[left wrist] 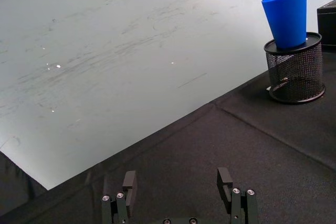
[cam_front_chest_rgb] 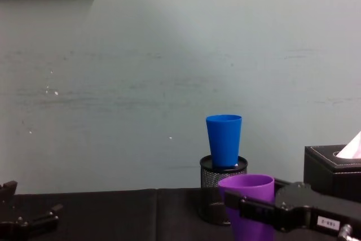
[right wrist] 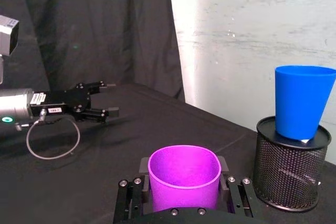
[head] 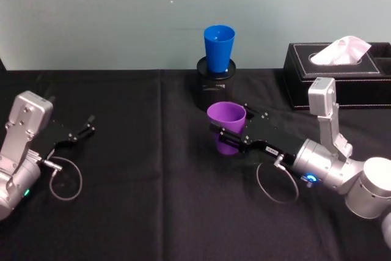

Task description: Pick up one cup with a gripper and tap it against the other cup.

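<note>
The purple cup [head: 226, 117] sits upright between the long black jaws of my right gripper [head: 228, 129], which is shut on it just right of the table's middle. In the right wrist view the purple cup [right wrist: 184, 174] fills the gap between the fingers [right wrist: 231, 195]. I cannot tell whether its base touches the cloth. The blue cup [head: 219, 47] stands upright on top of a black wire-mesh pen holder [head: 214, 91], behind the purple cup and apart from it. My left gripper [head: 83, 128] rests open and empty at the far left, low over the cloth.
A black tissue box [head: 342, 77] stands at the back right, near my right arm. Black cloth covers the table [head: 140, 200]. A pale wall runs close behind the pen holder. Cable loops hang from both wrists.
</note>
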{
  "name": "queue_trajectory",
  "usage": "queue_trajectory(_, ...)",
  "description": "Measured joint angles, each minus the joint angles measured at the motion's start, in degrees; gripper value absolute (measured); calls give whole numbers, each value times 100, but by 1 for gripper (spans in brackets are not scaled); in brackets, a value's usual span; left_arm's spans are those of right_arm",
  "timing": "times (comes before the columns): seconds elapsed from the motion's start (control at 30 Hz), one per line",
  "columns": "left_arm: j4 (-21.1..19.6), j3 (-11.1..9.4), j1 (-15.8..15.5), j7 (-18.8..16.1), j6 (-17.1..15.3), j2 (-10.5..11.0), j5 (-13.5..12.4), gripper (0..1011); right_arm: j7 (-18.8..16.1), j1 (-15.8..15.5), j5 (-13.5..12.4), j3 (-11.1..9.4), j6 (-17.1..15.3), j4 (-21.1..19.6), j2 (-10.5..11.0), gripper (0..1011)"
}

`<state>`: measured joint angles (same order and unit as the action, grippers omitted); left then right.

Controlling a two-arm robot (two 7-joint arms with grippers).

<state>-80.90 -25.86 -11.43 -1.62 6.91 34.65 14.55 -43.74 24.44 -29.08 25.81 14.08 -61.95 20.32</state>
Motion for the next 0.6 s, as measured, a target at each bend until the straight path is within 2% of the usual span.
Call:
queue_trajectory(0.23,0,0,0,0,0,0,0,1000,-45,49,26,42,264,346,-119,724)
queue_trajectory(0.6,0,0,0,0,0,0,0,1000,-31,74,58,24,311,616,-234,724)
